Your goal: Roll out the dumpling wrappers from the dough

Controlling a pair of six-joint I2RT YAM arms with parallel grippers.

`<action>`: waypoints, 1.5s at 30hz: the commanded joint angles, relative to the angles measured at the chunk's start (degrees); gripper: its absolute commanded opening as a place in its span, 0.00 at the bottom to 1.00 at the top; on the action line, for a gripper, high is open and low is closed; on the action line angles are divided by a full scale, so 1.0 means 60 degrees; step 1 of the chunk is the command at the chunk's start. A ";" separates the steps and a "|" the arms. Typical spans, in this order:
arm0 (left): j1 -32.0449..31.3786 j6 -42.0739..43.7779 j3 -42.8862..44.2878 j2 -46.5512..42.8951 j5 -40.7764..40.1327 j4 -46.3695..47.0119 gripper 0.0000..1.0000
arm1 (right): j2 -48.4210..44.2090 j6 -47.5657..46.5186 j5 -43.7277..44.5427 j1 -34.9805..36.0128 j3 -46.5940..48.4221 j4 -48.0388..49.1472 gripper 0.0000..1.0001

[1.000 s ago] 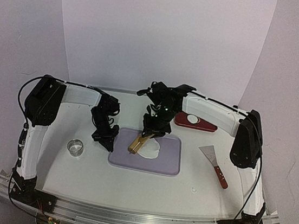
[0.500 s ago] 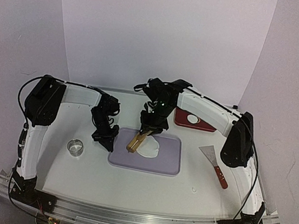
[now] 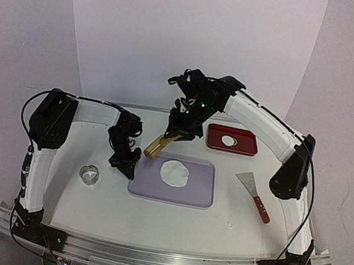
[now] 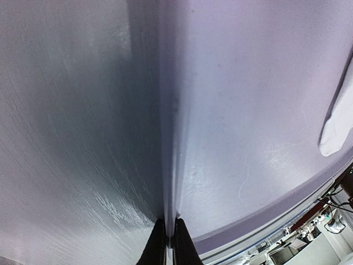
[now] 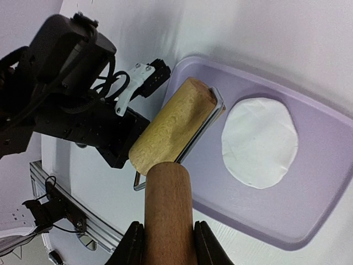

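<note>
Dough (image 3: 175,172), a thin white near-round sheet, lies flat on the lavender mat (image 3: 157,191) at the middle of the desk (image 3: 153,223), at about the mat's centre. At about the same depth a metal ring cutter (image 3: 89,173) stands left of the mat, and a red-handled scraper (image 3: 255,192) lies to its right, both apart from it. The left gripper (image 4: 168,248) is closed on the mat's left rim, which runs between its fingertips. Beyond the dough, the right gripper (image 5: 168,243) is clamped on the handle of the wooden roller (image 5: 174,124), whose head hangs tilted over the mat's far left corner, clear of the dough. Farthest back, one dumpling wrapper (image 3: 228,141) rests in the red tray (image 3: 246,151).
</note>
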 commanded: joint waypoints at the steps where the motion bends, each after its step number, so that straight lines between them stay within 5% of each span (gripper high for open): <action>1: -0.0133 0.0096 -0.0156 0.0260 -0.1200 0.0149 0.03 | -0.1966 0.0290 0.2522 -0.0216 -0.0969 0.0388 0.00; 12: -0.0132 -0.0108 -0.0064 -0.0224 -0.1422 0.0211 0.33 | -0.4859 0.1738 0.3297 -0.2207 -0.6417 0.1377 0.00; 26: -0.0132 -0.0207 0.0250 -0.1356 -0.1713 -0.0064 0.60 | -0.5051 0.1598 0.3343 -0.3205 -0.8879 0.3571 0.00; 45: -0.0026 -0.0521 -0.0677 -0.2515 -0.2380 -0.0153 0.60 | -0.3826 0.2456 0.1788 -0.3958 -1.0000 0.5711 0.00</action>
